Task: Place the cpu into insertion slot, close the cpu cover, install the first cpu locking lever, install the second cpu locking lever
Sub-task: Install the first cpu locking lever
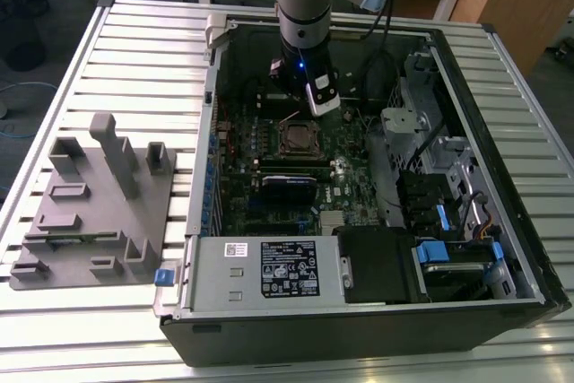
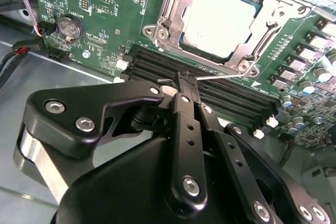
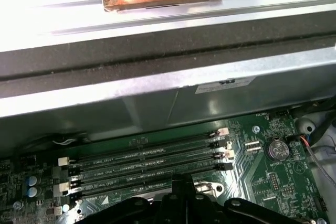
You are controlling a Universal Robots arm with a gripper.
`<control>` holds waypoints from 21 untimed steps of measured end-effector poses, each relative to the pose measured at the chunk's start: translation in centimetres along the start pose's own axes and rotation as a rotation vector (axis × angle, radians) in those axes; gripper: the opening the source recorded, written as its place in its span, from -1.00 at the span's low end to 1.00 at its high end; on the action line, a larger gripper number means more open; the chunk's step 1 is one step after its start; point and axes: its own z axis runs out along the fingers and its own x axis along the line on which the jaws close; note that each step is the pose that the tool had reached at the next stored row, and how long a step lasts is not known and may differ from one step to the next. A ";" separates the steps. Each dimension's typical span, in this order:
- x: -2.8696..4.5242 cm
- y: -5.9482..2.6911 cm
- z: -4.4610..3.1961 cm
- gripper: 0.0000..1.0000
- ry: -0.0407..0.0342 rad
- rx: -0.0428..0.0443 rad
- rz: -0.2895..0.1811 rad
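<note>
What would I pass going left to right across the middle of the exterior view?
Grey fixture plate with upright blocks → open computer case's side wall → insertion slot on the green board → silver drive cage.

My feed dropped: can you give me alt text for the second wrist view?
A bright white square metal cpu sits on the green circuit board, framed by a silver-grey metal cover plate. In front, the black claw is shut, its tips over long black memory slots beside a thin silver wire lever.
</note>
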 end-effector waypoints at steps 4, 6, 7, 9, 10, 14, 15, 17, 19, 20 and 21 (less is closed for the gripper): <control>0.02 0.06 0.10 -0.79 -0.0016 0.0008 -0.001; -0.01 0.07 0.16 -0.79 -0.0030 0.0023 -0.001; -0.04 0.07 0.18 -0.79 -0.0033 0.0030 -0.001; -0.11 0.06 0.26 -0.79 -0.0041 0.0042 -0.002; -0.14 0.06 0.30 -0.79 -0.0046 0.0048 -0.002; -0.19 0.04 0.45 -0.79 -0.0077 0.0078 -0.003; -0.19 0.04 0.49 -0.79 -0.0087 0.0085 -0.004; -0.18 0.02 0.58 -0.79 -0.0107 0.0101 -0.004; -0.17 0.00 0.68 -0.79 -0.0130 0.0126 -0.005; -0.16 -0.02 0.74 -0.79 -0.0142 0.0138 -0.006; -0.16 -0.03 0.79 -0.79 -0.0153 0.0149 -0.006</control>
